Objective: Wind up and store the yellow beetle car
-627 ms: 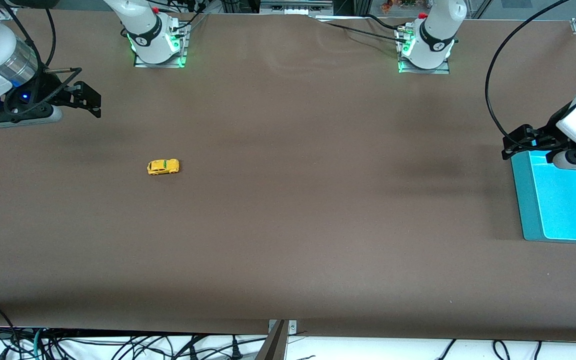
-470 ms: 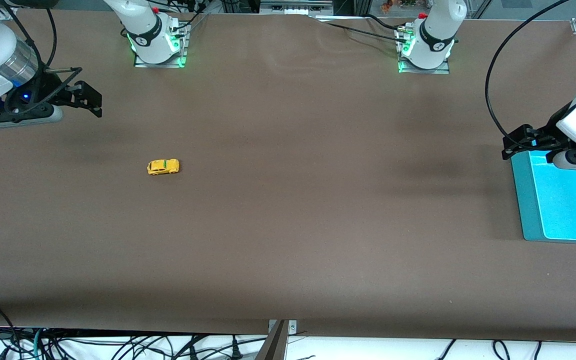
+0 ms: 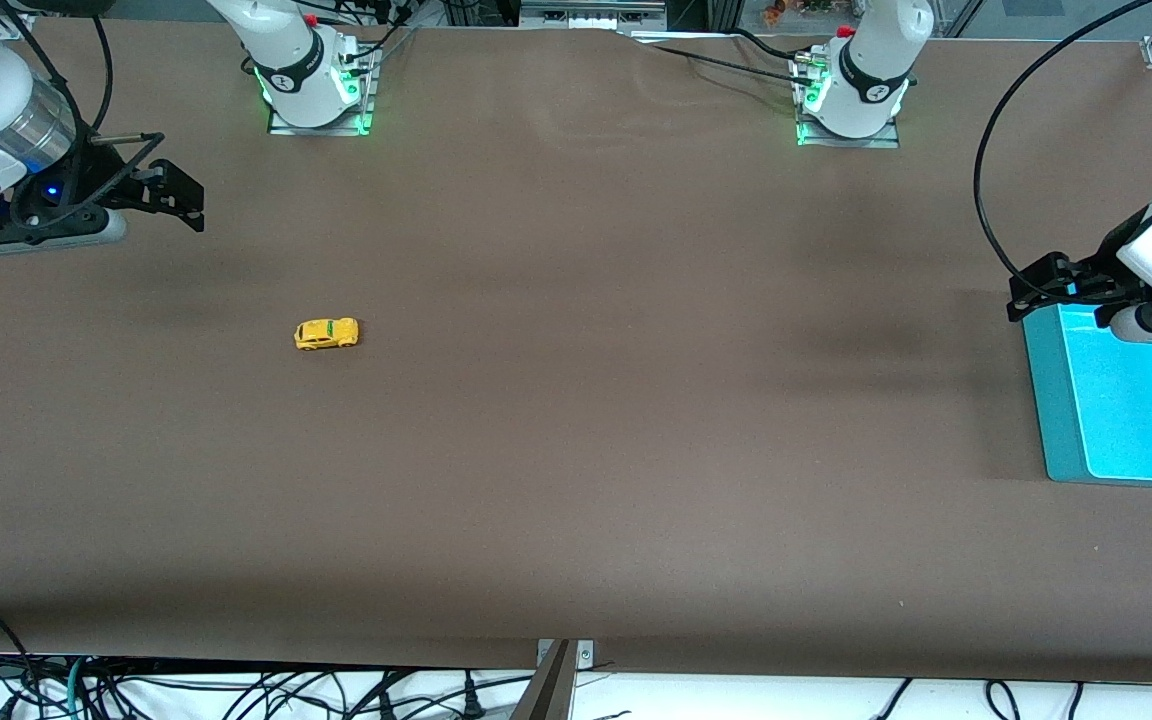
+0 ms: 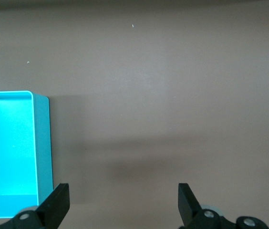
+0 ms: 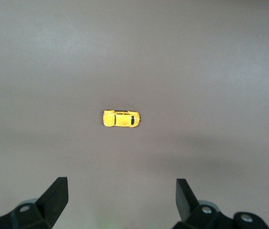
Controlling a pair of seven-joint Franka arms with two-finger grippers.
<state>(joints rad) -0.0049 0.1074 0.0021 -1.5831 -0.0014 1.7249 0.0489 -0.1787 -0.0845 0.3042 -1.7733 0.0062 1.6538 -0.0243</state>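
Car (image 3: pixel 326 333) sits on its wheels on the table (image 3: pixel 576 420), toward the right arm's end. Right gripper (image 3: pixel 176 200) hovers over that end, fingers spread, empty; left gripper (image 3: pixel 1031 295) hangs over the corner of the blue tray (image 3: pixel 1061 440) at the other end, fingers spread, empty.

yellow beetle car (image 3: pixel 327 333) has a green stripe across the roof, dark wheels. table (image 3: pixel 576 420) is plain brown. bin (image 3: pixel 1116 400) is bright turquoise, darker teal outside.
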